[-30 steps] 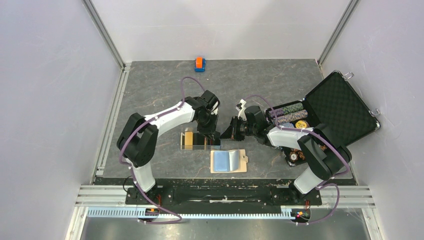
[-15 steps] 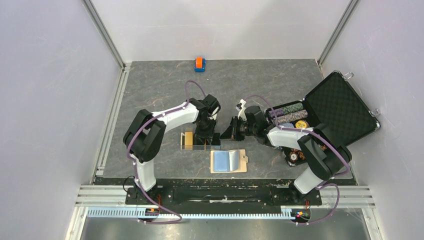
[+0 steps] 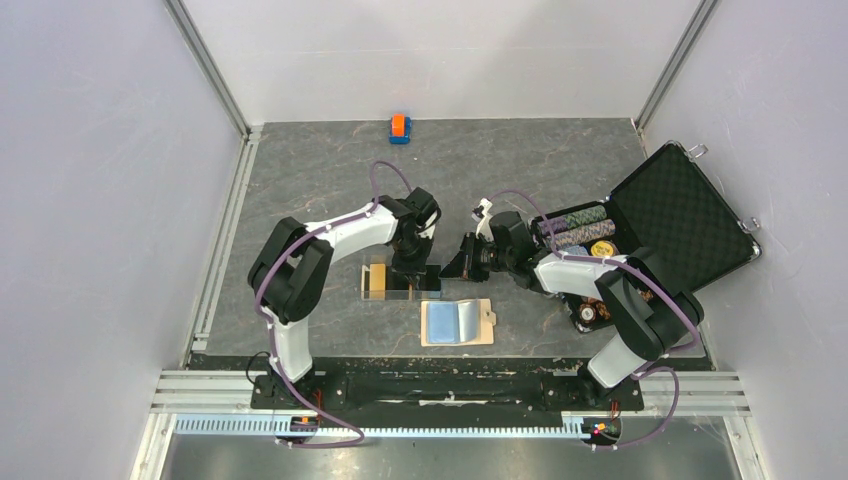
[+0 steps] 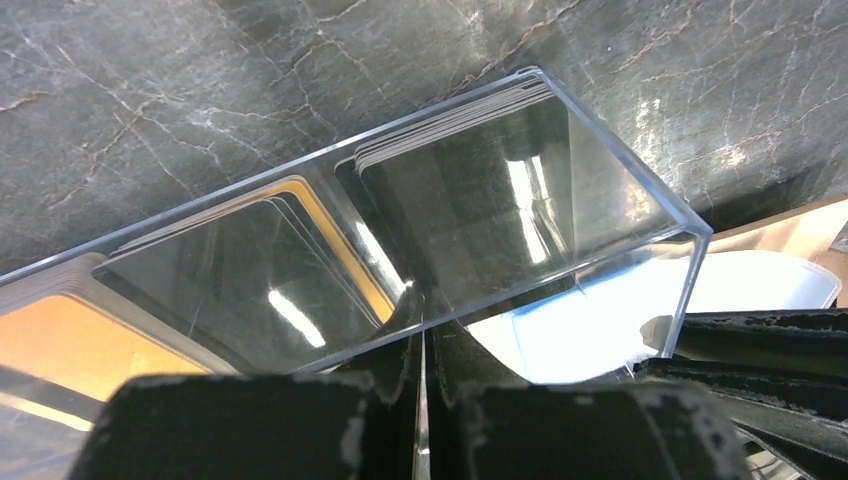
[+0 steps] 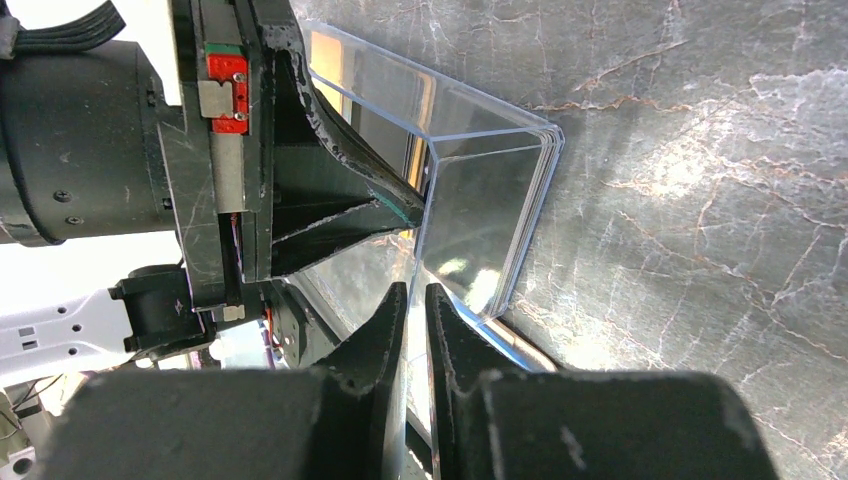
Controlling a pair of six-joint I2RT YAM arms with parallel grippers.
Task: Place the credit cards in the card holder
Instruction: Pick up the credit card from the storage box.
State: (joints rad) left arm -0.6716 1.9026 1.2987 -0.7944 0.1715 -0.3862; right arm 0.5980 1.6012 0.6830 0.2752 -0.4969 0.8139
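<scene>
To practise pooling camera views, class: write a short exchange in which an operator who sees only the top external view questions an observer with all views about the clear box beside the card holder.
Operator: From above I can't tell. Is the left arm gripping anything?
Observer: Yes. The left wrist view shows the left gripper shut on a long wall of the clear box, at its divider.
Operator: What is inside?
Observer: Several stacks of credit cards: one gold-faced, others dark.
</scene>
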